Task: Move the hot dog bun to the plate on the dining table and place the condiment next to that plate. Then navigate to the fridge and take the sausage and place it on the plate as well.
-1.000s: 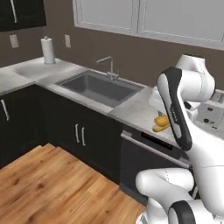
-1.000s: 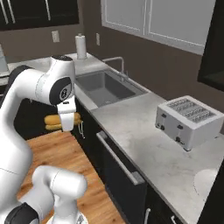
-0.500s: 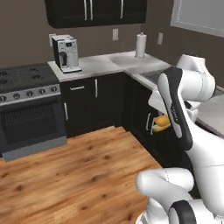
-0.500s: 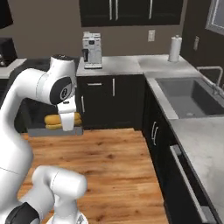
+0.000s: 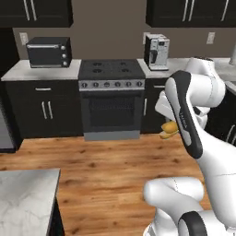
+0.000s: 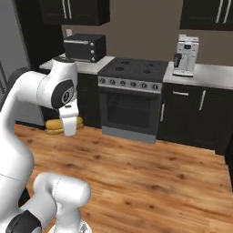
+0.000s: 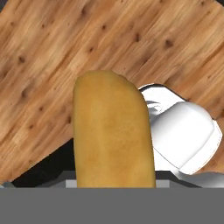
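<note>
Your claw (image 6: 63, 125) is clenched on the bun (image 7: 113, 131) and carries it in the air over the wood floor (image 5: 106, 170). In the hand view the bun runs straight out from the claw with bare planks behind it, and nothing under it to rest on.

What has changed is the room around you, not the grip. A second ago the sink and a marble counter lay ahead of the claw; half a second ago the corner with the coffee machine; now the stove (image 5: 110, 99) sits straight ahead beyond the claw, the coffee machine (image 5: 156, 51) on the counter to its right and a black toaster oven (image 5: 48, 51) to its left. That whole shift is the base turning — the arm keeps the same tucked pose and the bun sits the same in the claw through all three moments.

For the task, I'd judge this as mid-carry: the pick is done and you are swinging toward the dining table. A marble corner (image 5: 25, 198) shows low and left of the claw in the left base view — likely the table, though I can't be sure from this sliver. No plate is in sight yet, so expect more turning or driving before you can lower the bun.
</note>
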